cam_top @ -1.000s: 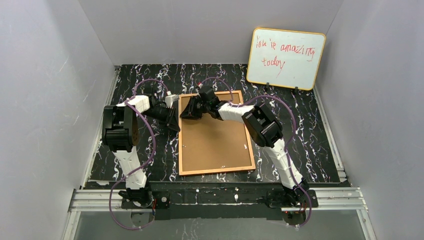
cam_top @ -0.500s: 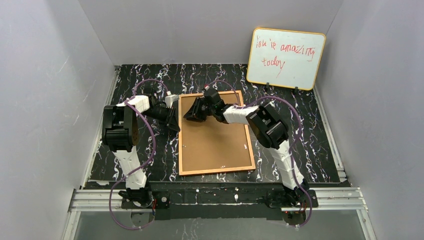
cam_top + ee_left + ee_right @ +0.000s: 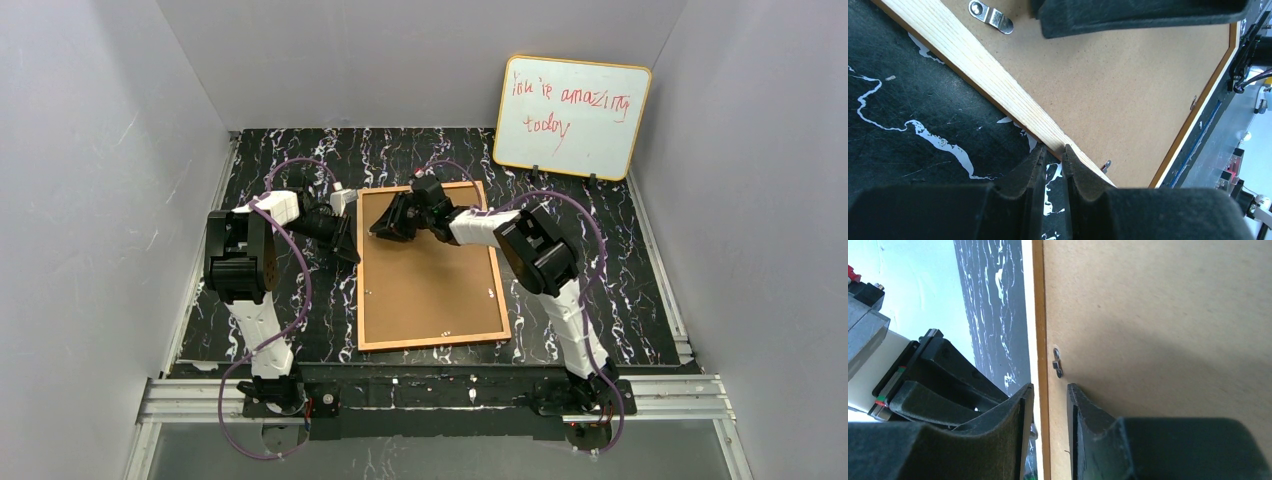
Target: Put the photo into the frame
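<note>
The frame (image 3: 430, 290) lies face down on the black marbled table, its plain brown board back (image 3: 1128, 85) turned up. The photo is out of view. My left gripper (image 3: 350, 243) rests low at the frame's left side near the middle. Its jaws are nearly together with only table showing between them, and the tips (image 3: 1053, 150) touch the pale wooden rim. My right gripper (image 3: 388, 226) hovers over the frame's far left part. It is open, and the orange rim (image 3: 1038, 315) shows in the gap between its fingers (image 3: 1048, 390), close to a small metal clip (image 3: 1057, 363).
A yellow-edged whiteboard (image 3: 572, 117) with red handwriting leans against the back wall at the far right. Grey walls close in the table on three sides. A metal turn clip (image 3: 990, 15) sits on the board back near the right gripper's finger (image 3: 1138, 12).
My right gripper has drawn slightly to the right along the frame's far edge and its jaws have widened. The left arm and the frame have not moved.
</note>
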`<move>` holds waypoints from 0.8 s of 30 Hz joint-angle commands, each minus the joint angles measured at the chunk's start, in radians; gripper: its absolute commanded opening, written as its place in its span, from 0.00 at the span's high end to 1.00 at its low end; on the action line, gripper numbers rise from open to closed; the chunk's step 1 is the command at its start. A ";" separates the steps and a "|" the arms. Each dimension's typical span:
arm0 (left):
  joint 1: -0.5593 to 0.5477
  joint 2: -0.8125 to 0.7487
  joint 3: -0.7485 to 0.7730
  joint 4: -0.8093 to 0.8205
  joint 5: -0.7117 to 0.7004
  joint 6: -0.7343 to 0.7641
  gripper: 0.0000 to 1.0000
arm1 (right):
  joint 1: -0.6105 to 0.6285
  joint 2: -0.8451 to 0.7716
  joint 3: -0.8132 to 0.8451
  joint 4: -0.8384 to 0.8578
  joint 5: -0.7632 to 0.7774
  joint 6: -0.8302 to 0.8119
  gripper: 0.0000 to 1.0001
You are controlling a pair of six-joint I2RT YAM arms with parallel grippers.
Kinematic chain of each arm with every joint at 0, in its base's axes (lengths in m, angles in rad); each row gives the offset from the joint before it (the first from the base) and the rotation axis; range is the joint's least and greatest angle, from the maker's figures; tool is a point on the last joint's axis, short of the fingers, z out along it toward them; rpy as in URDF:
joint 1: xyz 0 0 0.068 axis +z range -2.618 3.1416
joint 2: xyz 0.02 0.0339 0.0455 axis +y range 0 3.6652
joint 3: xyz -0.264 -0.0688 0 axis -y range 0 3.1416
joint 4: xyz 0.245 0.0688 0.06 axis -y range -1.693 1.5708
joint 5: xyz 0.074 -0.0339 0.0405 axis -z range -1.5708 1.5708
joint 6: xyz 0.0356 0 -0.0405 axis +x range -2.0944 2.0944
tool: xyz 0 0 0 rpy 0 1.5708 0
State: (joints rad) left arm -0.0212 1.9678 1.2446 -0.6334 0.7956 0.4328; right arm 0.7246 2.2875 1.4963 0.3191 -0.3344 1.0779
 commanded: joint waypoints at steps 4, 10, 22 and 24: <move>-0.022 0.067 -0.037 0.045 -0.148 0.073 0.97 | 0.027 0.072 0.132 -0.089 0.050 -0.060 0.61; -0.022 0.071 -0.042 0.047 -0.149 0.078 0.97 | 0.038 0.090 0.155 -0.107 0.057 -0.075 0.62; -0.021 0.071 -0.038 0.047 -0.147 0.077 0.97 | 0.053 0.118 0.174 -0.110 0.067 -0.033 0.64; -0.021 0.071 -0.038 0.047 -0.145 0.076 0.97 | 0.066 0.117 0.168 -0.114 0.091 -0.014 0.65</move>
State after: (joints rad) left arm -0.0208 1.9686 1.2446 -0.6334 0.7979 0.4347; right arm 0.7547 2.3611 1.6459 0.2276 -0.3161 1.0458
